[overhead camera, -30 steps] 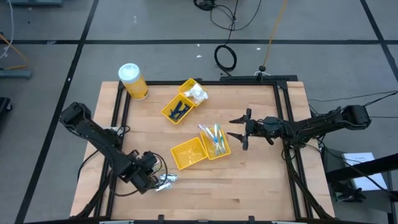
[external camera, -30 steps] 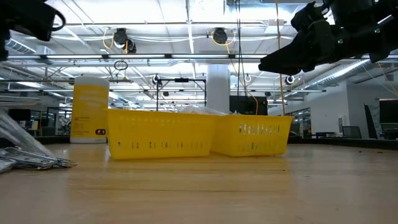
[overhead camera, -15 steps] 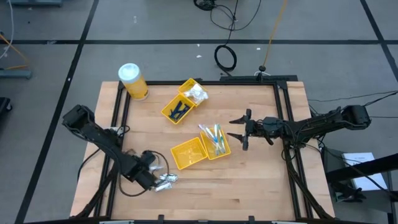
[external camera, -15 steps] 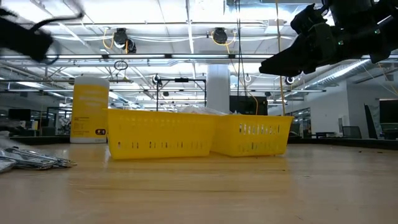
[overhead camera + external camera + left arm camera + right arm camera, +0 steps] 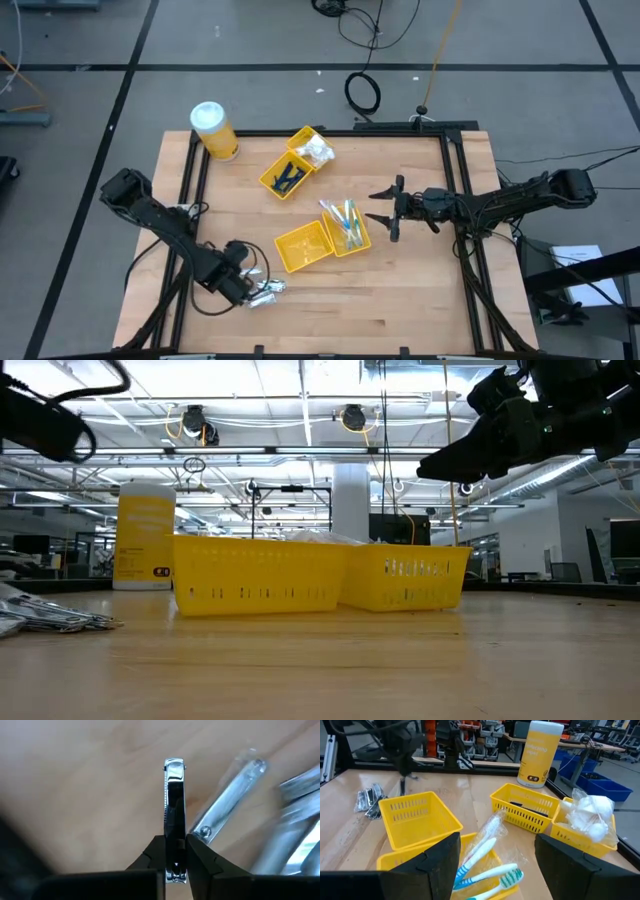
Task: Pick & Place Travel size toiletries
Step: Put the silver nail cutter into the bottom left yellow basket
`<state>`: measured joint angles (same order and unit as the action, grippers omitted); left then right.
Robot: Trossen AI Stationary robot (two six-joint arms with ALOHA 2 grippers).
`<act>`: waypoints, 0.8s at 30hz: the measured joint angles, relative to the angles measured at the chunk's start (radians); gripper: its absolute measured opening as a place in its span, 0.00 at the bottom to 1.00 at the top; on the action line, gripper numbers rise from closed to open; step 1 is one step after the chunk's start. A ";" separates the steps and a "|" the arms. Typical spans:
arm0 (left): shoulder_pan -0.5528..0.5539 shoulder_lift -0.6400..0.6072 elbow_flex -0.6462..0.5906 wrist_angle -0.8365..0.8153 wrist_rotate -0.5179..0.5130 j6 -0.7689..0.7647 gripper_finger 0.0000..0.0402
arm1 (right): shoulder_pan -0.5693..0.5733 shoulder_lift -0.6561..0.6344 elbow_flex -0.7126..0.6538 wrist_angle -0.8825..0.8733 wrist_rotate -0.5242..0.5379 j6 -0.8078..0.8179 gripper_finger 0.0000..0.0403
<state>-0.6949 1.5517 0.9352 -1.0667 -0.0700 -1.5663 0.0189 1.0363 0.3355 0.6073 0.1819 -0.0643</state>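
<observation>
Gripping a thin silver nail clipper edge-on, the left pincer sits low at the surface's near-left part, jaws nearly closed on it. Just beside it lies the silver pile, w/ more clippers touching. Right pincer hangs wide apart, holding nothing, near the tray w/ toothbrushes. Next to that, an empty tray. Farther back, trays w/ blue sticks & white packets; yellow jar at far-left corner.
</observation>
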 joint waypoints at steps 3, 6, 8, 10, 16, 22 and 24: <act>-0.004 0.000 0.002 0.022 -0.035 -0.046 0.16 | 0.000 0.000 0.000 -0.002 0.000 0.000 0.60; -0.008 0.009 0.000 0.014 -0.042 -0.054 0.27 | 0.000 0.000 0.000 -0.007 0.000 0.000 0.60; -0.006 0.024 -0.013 0.025 -0.050 -0.071 0.32 | 0.000 0.000 0.000 -0.007 0.000 0.000 0.60; -0.006 0.035 -0.031 0.042 -0.058 -0.082 0.37 | 0.000 0.000 0.000 -0.007 0.000 0.000 0.60; -0.006 0.051 -0.141 0.202 -0.022 -0.100 0.44 | 0.000 0.000 0.000 -0.008 0.000 0.000 0.60; -0.011 0.048 -0.181 0.230 0.015 -0.195 0.41 | 0.000 0.000 0.000 -0.007 0.000 0.000 0.60; -0.016 0.045 -0.183 0.242 0.017 -0.201 0.38 | 0.000 0.000 0.000 -0.008 0.000 0.000 0.60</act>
<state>-0.7112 1.5964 0.7519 -0.8244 -0.0532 -1.7673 0.0188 1.0363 0.3355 0.5995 0.1822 -0.0641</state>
